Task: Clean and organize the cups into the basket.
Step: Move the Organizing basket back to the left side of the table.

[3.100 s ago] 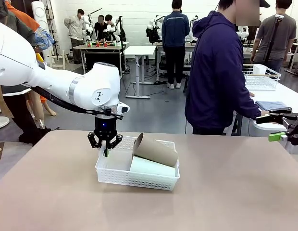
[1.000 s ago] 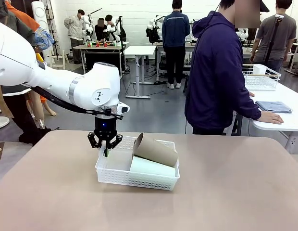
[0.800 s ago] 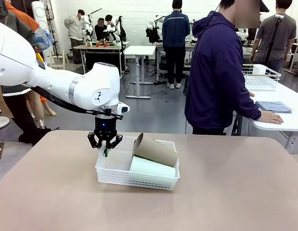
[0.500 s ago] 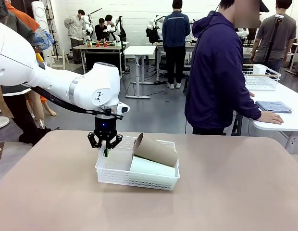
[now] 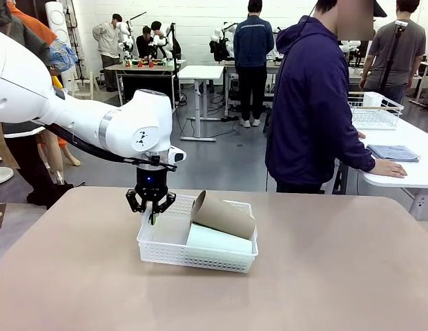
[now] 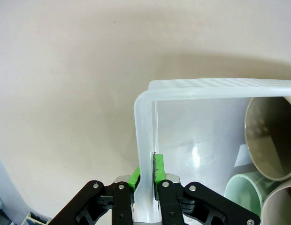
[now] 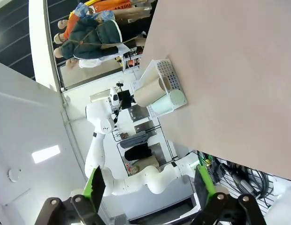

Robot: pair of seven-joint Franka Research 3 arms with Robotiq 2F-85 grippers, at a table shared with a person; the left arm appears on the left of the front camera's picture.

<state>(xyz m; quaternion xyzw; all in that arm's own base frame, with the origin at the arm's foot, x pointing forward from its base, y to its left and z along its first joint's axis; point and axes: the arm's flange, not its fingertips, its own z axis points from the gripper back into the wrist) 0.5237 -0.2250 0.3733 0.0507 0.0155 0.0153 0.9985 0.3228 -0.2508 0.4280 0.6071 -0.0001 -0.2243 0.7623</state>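
- Front view: the left gripper (image 5: 152,208) is pinching the left short wall of the basket (image 5: 174,257), which is sitting on the table (image 5: 324,276) a little left of centre. A tan-brown cup (image 5: 224,214) is lying on its side in the basket, resting across a pale mint green cup (image 5: 217,238). A person (image 5: 314,103) is standing at the far side, turned toward a neighbouring table, one hand (image 5: 390,167) resting there.
- Left wrist view: the green pads (image 6: 157,168) are clamping the basket wall, one pad outside, one inside. Three cup mouths are showing at the right: a tan one (image 6: 272,136), the mint one (image 6: 246,190), and a second tan rim (image 6: 279,211) at the corner.
- Right wrist view: the right gripper (image 7: 148,185) is hanging clear of the table with its fingers spread wide, holding nothing; the basket is appearing far off.
- Step in hand, as judged: the cups are seeming stowed, and the basket is being positioned. The next move is calling for a steady pull or a clean release without tipping the stacked cup.
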